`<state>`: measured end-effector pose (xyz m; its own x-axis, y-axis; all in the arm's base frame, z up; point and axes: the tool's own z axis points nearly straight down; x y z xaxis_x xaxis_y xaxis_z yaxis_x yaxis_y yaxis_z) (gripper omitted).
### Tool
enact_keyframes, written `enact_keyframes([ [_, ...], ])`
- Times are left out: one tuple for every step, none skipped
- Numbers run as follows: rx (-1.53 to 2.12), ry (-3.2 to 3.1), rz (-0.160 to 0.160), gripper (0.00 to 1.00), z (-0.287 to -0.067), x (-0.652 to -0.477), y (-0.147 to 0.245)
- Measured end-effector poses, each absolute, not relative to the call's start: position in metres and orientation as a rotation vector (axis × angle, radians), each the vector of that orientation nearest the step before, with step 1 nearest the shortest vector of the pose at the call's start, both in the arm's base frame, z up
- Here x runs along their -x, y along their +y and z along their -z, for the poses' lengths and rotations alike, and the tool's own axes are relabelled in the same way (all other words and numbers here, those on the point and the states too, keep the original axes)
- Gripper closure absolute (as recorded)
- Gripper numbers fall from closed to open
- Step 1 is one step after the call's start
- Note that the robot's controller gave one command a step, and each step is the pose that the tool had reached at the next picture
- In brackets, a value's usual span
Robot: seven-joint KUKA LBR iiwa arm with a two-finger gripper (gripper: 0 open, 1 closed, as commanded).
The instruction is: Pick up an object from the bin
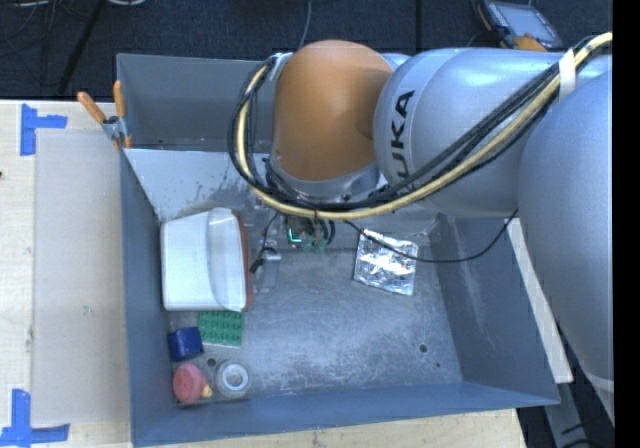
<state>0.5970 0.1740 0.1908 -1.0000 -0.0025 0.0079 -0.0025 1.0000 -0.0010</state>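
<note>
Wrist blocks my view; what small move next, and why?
Probably a short lift straight up: the gripper sits low beside the white box, by its right edge, the foil packet lies apart, and the wrist hides whether it holds anything.

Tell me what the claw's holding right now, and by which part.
Cannot tell. The claw sits low beside the right edge of the white box, mostly hidden under the arm's orange cover. The crumpled foil lies apart to its right.

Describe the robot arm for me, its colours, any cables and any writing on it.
The arm has fat, rounded silver-grey links, with a glossy orange dome cover at the wrist. Black KUKA lettering marks the next link. Black and cream cables loop round the cover.
</note>
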Motion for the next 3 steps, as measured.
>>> enact_keyframes([
  [-0.074,-3.128,-0.003,0.0,-0.093,-0.514,0.2],
  [-0.062,-3.14,-0.003,1.0,-0.097,-0.518,0.197],
  [-0.065,-3.148,0.001,1.0,-0.212,-0.533,0.179],
])
